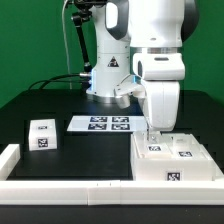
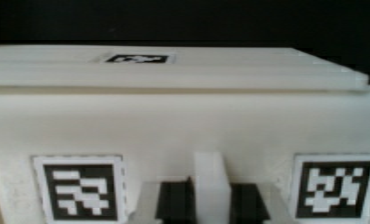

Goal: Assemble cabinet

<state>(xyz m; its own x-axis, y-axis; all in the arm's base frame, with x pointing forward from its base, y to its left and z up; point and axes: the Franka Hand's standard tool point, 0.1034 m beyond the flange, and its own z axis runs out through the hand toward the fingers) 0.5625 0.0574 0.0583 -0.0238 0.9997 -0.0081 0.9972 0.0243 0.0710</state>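
The cabinet [image 1: 175,160] is a large white box with black-and-white tags on top. It lies at the exterior view's lower right, against the border rail. It fills the wrist view [image 2: 164,110], with tags on either side of the fingers. My gripper [image 1: 154,132] points straight down at one of the cabinet's doors. In the wrist view the gripper [image 2: 212,200] has its two dark fingers [image 2: 173,203] close on either side of a thin white upright door handle of the cabinet, with no gap showing. A small white tagged block [image 1: 42,133] lies apart at the exterior view's left.
The marker board [image 1: 100,124] lies flat behind the middle of the black table. A low white border rail [image 1: 60,185] runs along the front and up the left side. The arm's base [image 1: 105,80] stands at the back with cables beside it.
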